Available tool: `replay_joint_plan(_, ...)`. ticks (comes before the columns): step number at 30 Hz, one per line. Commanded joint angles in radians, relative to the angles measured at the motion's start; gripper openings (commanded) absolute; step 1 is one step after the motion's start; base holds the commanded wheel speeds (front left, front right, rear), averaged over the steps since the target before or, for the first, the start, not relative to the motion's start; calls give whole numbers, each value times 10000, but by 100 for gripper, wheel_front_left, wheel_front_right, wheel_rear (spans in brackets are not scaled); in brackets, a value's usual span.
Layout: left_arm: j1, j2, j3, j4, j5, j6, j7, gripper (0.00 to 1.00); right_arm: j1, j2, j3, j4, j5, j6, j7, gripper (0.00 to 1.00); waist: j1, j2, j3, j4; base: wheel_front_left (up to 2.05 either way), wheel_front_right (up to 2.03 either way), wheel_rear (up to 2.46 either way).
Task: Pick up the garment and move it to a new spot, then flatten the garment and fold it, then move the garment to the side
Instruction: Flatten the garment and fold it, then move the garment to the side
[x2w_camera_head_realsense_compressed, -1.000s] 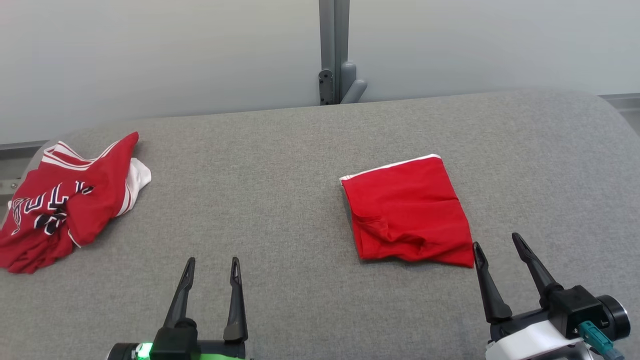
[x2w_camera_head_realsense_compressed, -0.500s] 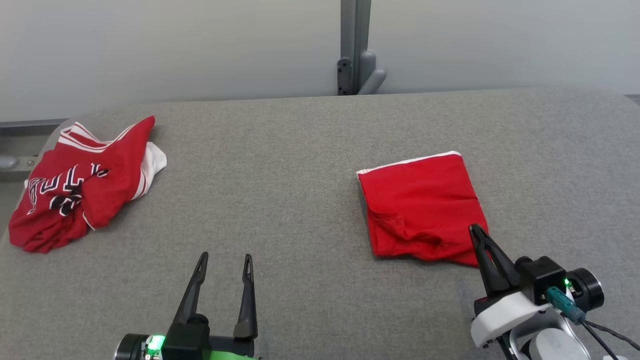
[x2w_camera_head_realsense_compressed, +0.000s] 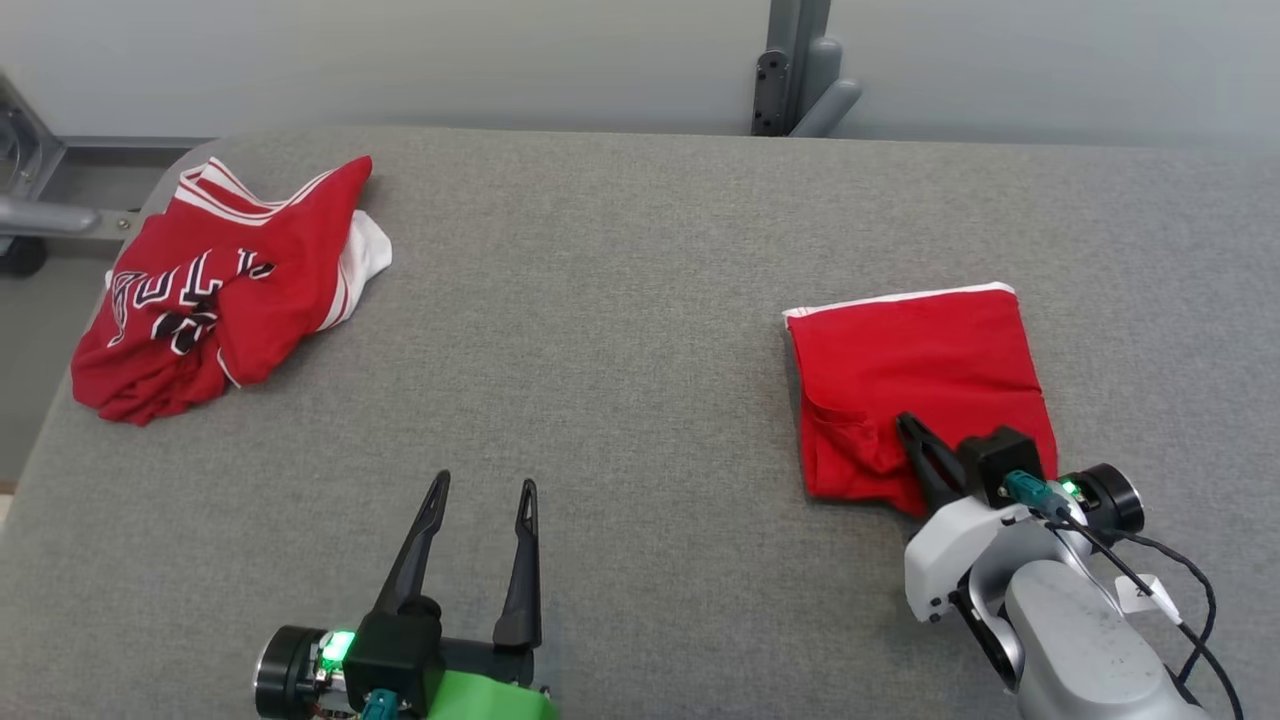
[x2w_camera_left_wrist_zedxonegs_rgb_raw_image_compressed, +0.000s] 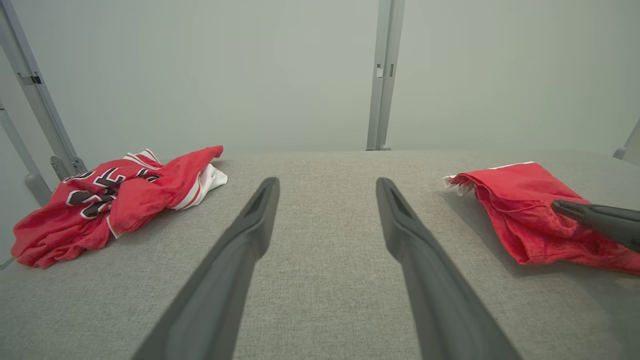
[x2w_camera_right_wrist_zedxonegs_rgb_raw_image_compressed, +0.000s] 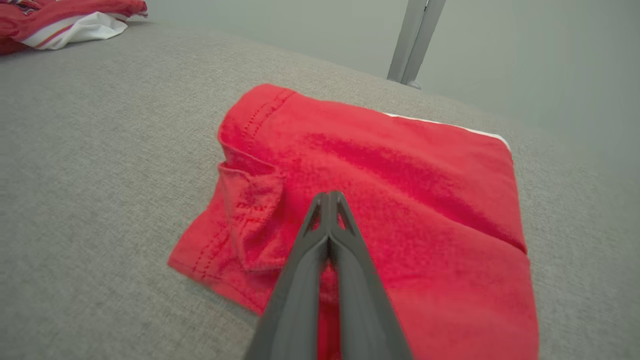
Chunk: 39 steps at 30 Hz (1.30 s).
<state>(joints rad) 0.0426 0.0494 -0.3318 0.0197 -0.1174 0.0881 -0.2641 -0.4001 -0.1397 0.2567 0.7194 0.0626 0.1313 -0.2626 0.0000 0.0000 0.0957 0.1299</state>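
Now the right gripper, open a second ago, lies shut atop the folded garment, no cloth visibly pinched. That suggests the sideways move hasn't started. Left gripper gapes, empty.

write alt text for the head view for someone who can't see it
The right claw, shut, reaches over the near edge of a folded red garment at the right of a grey fabric-covered table. The left claw stands open at the lower left, and a crumpled red-and-white jersey lies at the far left.
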Motion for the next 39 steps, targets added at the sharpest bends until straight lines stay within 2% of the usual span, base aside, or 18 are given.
replay_joint_plan(1, -159, 22, 0, 19, -26, -14, 1, 100, -45, -34, 48, 59, 76, -10, -31, 0, 0, 0, 150, 206, 0, 0, 0)
replay_joint_plan(10, -147, 22, 51, 83, -126, 78, 1, 100, 757, 0, 1777, -277, 648, -10, -31, 0, 0, 0, 6, 285, 0, 0, 0)
replay_joint_plan(15, 46, 20, 111, 127, -56, 36, 1, 100, 1378, -33, 2327, -1237, 1222, -10, -31, 0, 0, 0, -201, 30, 0, 0, 0)
replay_joint_plan(16, 58, 20, 122, 125, -48, 48, 1, 100, 1508, -69, 2303, -1561, 1349, -10, -33, 16, 0, 0, -252, -39, 0, 0, 0)
replay_joint_plan(17, 94, 22, 160, 128, -43, 83, 1, 100, 1630, -115, 2229, -1894, 1431, -10, -31, 49, 0, 0, -322, -126, 0, 0, 0)
replay_joint_plan(18, 137, 20, 184, 139, -45, 108, 1, 100, 1767, -142, 2112, -2195, 1495, -10, -31, 100, 0, 0, -392, -214, 0, 0, 0)
replay_joint_plan(24, 307, 22, 438, 231, -167, 171, 1, 100, 2434, -220, 1134, -3833, 1840, -10, -31, 100, 0, 0, -793, -825, 0, 0, 0)
replay_joint_plan(27, 187, 20, 571, 266, -245, 142, 1, 100, 2639, -82, -3, -4858, 1754, -10, -31, 100, 0, 0, -848, -1096, 0, 0, 0)
replay_joint_plan(31, 22, 20, 794, 267, -265, 159, 1, 100, 2982, 3, -873, -5731, 1713, -10, -31, 100, 0, 0, -896, -1426, 0, 0, 0)
replay_joint_plan(35, -2, 20, 949, 300, -192, 88, 1, 100, 3359, -15, -1255, -6131, 1651, -10, -31, 100, 0, 0, -916, -1643, 0, 0, 0)
replay_joint_plan(39, 30, 20, 1010, 304, -128, 41, 1, 100, 3606, -216, -1145, -6309, 1754, -13, -31, 100, 0, 0, -938, -1726, 0, 0, 0)
